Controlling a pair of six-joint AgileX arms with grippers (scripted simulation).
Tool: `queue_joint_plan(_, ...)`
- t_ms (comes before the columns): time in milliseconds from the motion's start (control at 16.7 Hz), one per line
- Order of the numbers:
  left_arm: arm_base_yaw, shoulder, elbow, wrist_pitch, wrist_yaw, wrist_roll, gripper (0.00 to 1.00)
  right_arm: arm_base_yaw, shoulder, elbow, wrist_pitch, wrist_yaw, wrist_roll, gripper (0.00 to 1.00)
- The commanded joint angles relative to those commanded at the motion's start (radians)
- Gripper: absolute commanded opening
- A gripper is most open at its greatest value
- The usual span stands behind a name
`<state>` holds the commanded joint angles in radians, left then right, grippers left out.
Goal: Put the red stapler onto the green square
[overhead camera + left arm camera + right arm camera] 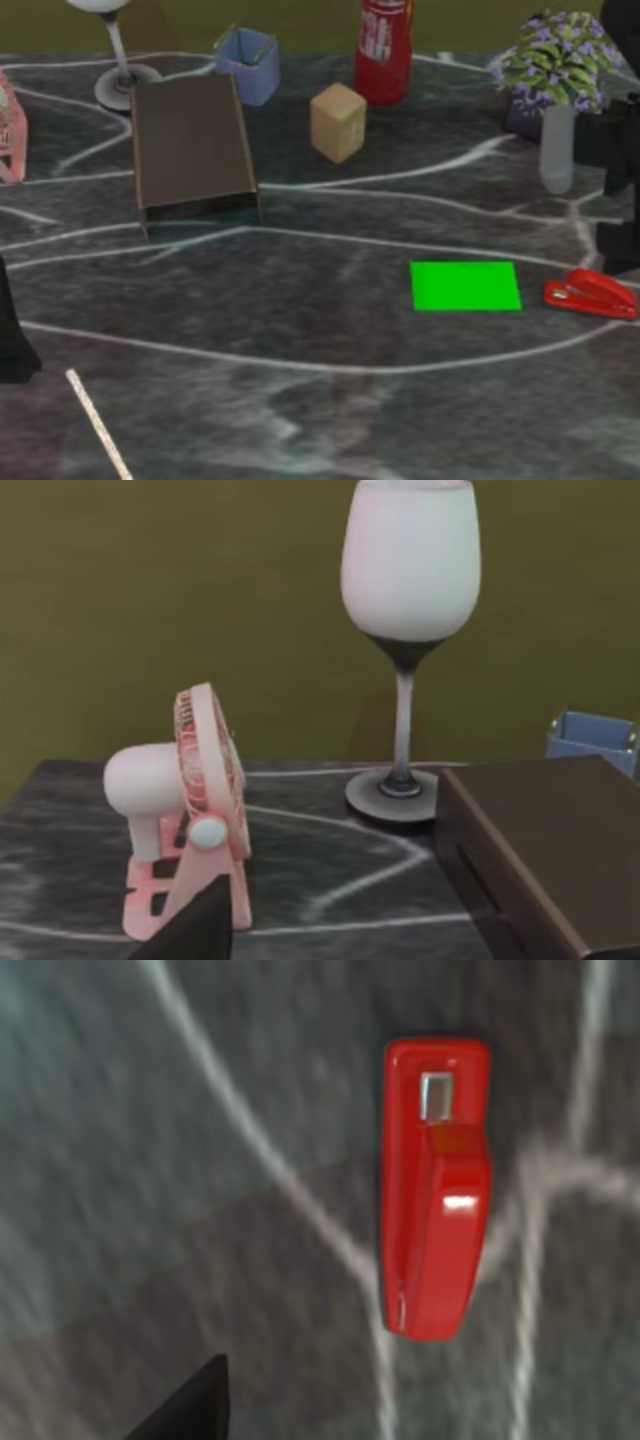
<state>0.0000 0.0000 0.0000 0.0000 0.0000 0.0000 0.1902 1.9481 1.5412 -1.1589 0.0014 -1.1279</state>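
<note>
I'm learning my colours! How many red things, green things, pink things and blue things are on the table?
Red: 2, the red stapler and the tall red cylinder
Green: 1, the green square
Pink: 1, the pink fan
Blue: 1, the blue box
Total: 5

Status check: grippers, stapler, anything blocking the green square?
Right gripper above the red stapler, not holding it. Stapler on table, right of the green square, apart. Left arm parked far left. Nothing between.
</note>
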Motion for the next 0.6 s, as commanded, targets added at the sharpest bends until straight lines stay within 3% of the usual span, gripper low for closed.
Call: queue_joint_plan(600,0.000,0.000,0.000,0.000,0.000,0.000,1.00,0.000,0.033,-0.047,0.070,0.000,-0.005,1.00)
